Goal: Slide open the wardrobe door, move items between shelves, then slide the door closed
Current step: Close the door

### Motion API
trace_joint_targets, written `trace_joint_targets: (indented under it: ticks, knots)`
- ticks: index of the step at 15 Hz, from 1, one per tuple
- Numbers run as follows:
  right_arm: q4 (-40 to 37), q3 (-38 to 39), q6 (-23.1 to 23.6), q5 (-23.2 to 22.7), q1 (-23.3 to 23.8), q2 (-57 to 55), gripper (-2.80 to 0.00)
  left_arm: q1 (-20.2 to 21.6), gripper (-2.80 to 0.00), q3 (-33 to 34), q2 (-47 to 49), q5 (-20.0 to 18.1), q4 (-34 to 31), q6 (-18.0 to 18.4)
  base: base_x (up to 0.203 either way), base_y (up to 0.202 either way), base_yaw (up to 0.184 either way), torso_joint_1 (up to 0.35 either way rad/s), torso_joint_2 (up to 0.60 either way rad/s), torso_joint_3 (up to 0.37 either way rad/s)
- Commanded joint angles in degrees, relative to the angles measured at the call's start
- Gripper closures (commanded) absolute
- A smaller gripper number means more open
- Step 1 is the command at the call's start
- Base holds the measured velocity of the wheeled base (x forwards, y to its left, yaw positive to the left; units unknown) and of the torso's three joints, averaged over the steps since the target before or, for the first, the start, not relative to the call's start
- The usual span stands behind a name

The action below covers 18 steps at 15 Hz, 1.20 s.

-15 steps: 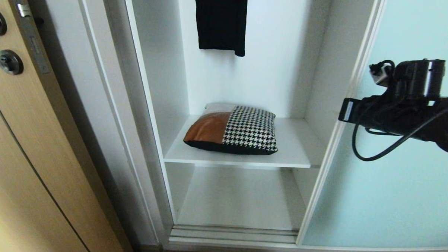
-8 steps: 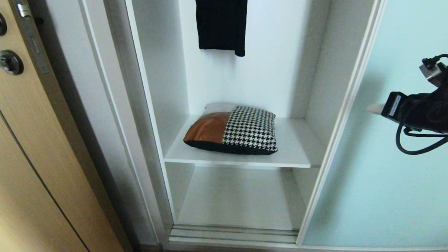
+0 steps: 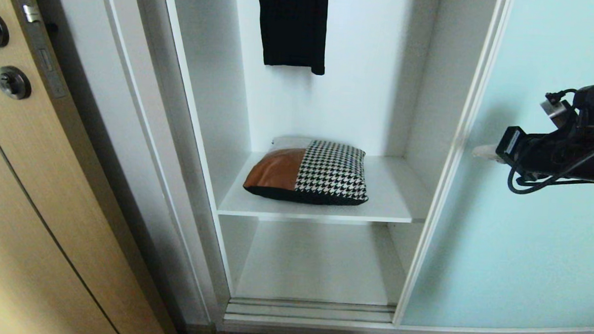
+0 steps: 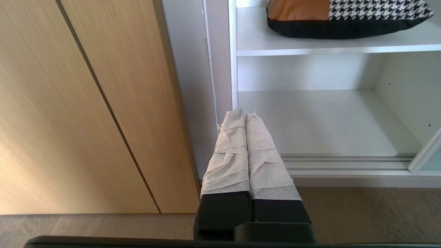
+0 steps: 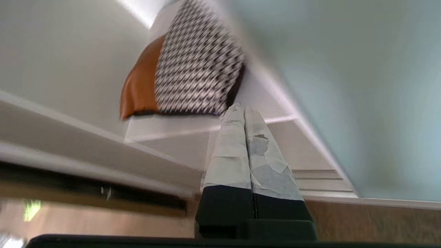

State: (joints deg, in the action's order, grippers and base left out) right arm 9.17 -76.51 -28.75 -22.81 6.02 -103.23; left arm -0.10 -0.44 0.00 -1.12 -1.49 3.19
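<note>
Black right arm with looping cable; tool fingers wrapped in pale tape

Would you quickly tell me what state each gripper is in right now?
Left gripper: closed, holding nothing.
Right gripper: closed, holding nothing, in front of the sliding wardrobe door.

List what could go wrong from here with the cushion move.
1. The right tool is shut, in front of the frosted glass sliding door; reaching left toward the cushion it could strike the door's frame.
2. With both fingers together it cannot grip the cushion; it may only push it back on the upper shelf.
3. The hanging black garment above could snag a raised arm.
</note>
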Motion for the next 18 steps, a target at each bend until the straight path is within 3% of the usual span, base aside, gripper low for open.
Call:
trace_joint_targets:
  ticks: [1, 18]
  knots:
    - [0.07, -2.40, -0.84, 0.70, 0.11, -3.80, 0.00, 0.01, 0.00, 0.00, 0.09, -0.02, -0.01, -0.03, 0.000, 0.000, 0.000, 0.000, 0.00, 0.000]
    - [0.67, -9.19, -2.89, 3.74, 1.19, -11.03, 0.00, 0.01, 0.00, 0.00, 0.09, -0.02, -0.01, -0.03, 0.000, 0.000, 0.000, 0.000, 0.00, 0.000]
